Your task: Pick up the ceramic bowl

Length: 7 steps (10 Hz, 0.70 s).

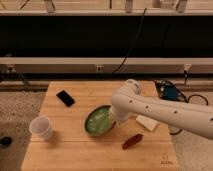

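A green ceramic bowl (98,120) is tilted, its opening facing the camera, over the middle of the wooden table (70,150). My white arm (160,111) comes in from the right. The gripper (114,119) is at the bowl's right rim, mostly hidden behind the wrist. The bowl's right edge is hidden by the arm.
A white paper cup (41,128) stands at the front left. A black phone (65,98) lies at the back left. A dark red object (132,141) lies in front of the arm, a white block (147,123) lies under it. Cables and a blue box (170,93) sit right of the table.
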Tool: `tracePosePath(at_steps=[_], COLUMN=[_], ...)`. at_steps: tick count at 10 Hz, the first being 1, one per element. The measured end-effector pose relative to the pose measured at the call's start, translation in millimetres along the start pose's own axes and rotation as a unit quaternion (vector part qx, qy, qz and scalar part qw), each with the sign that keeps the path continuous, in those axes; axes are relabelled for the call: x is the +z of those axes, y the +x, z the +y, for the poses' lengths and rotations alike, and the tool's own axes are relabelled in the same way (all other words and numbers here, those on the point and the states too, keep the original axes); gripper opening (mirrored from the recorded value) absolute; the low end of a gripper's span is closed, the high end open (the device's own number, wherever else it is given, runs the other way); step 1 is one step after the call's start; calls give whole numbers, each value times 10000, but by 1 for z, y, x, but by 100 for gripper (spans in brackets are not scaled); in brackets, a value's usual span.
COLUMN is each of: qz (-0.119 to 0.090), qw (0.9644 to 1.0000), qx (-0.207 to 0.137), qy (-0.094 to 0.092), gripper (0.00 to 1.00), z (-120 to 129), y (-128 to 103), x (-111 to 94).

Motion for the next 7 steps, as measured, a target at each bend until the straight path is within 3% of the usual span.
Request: tracePosePath(at_steps=[7], qz=[31], qw=[10000], qx=[-62], qy=[-26], gripper=[0], z=[-5], y=[6], x=[-16])
